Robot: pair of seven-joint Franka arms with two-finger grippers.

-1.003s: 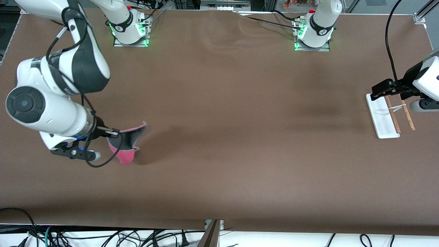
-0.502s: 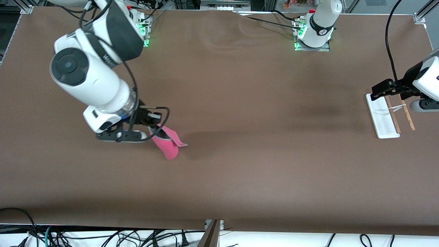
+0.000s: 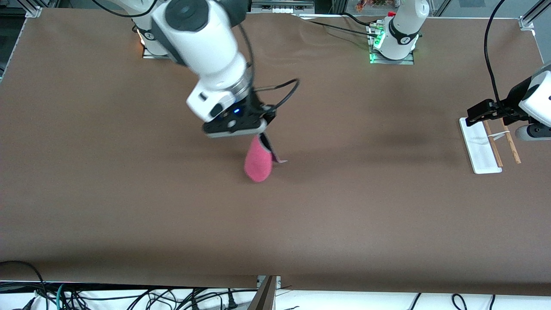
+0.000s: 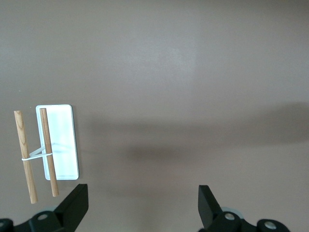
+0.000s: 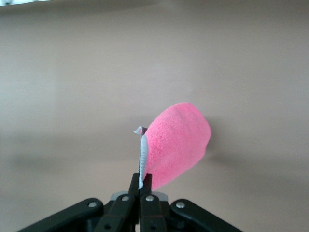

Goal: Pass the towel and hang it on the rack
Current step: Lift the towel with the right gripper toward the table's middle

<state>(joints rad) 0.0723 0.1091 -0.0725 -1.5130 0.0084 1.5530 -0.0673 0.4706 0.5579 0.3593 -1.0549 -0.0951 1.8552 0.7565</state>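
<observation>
Brown matte cloth covers the whole table (image 3: 129,224), the largest thing in view and otherwise nearly bare.

Next in size is the rack (image 3: 480,148), a small stand with a flat white rectangular base and two thin light-brown wooden rods, standing at the left arm's end of the table. The left wrist view shows a pale band tying the two rods (image 4: 36,153) together.

The left gripper (image 4: 140,205) hangs over the table just beside the rack with its fingers spread wide and nothing between them; this arm waits.

The right gripper (image 5: 140,186) is in the air over the middle of the table, its fingertips pinched tight on the grey-edged rim of the towel (image 3: 258,160), a small soft cloth, pink-red on its outer face and dark grey inside. The towel droops from that pinch in a loose fold, clear of the table as far as can be told.

It looks light and limp, so it should sag around whatever grips it and will not hold a shape by itself. For the pass, I judge the best hold to be a free edge or corner away from the right fingertips, leaving enough cloth hanging to drape over a rod. A thin edge pinch could slip.
</observation>
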